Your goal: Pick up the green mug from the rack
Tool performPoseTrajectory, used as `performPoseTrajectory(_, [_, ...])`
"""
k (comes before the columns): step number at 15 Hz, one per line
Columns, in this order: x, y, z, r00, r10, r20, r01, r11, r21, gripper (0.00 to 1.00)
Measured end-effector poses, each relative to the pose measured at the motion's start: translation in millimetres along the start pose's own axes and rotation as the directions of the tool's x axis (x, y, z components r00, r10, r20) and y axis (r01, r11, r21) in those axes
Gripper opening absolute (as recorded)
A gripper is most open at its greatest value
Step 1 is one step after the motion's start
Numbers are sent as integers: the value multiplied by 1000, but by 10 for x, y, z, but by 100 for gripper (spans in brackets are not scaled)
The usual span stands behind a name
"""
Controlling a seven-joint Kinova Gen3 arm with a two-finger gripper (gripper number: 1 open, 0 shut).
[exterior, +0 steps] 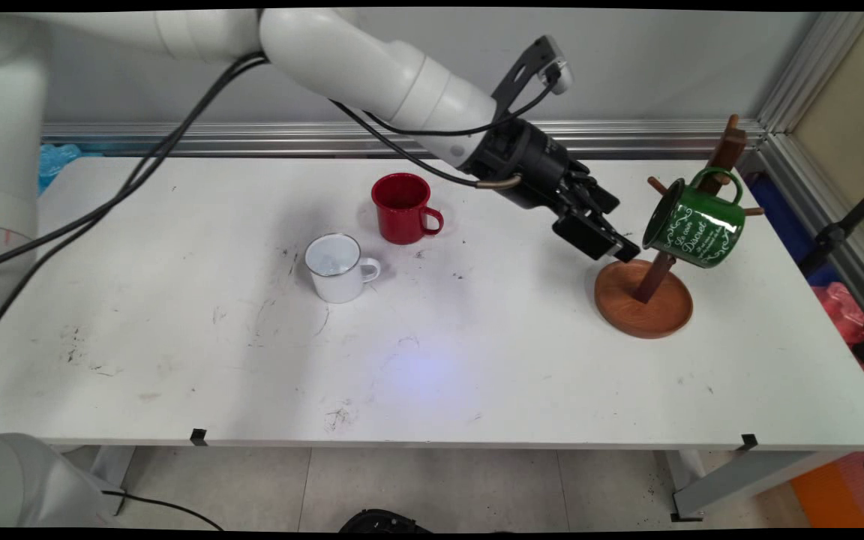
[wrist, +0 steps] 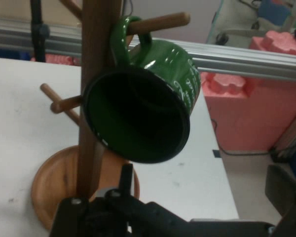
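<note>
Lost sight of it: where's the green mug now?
Main view, right side: the green mug hangs by its handle on the wooden mug tree, just right of the gripper.

A green mug (exterior: 694, 225) hangs tilted by its handle on a peg of a wooden mug tree (exterior: 642, 304), just ahead of the pincer (exterior: 616, 246). A red mug (exterior: 402, 208) and a white mug (exterior: 336, 268) stand upright well to the left of it in the main view on the white table (exterior: 477, 360).
</note>
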Motion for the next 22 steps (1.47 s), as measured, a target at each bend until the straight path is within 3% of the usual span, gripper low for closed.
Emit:
performPoseTrajectory(9, [2,-154,297,999,-34,-39,31,996,-79,100])
performPoseTrajectory(22, [0,-267,496,994,-70,-89,61,993,-98,100])
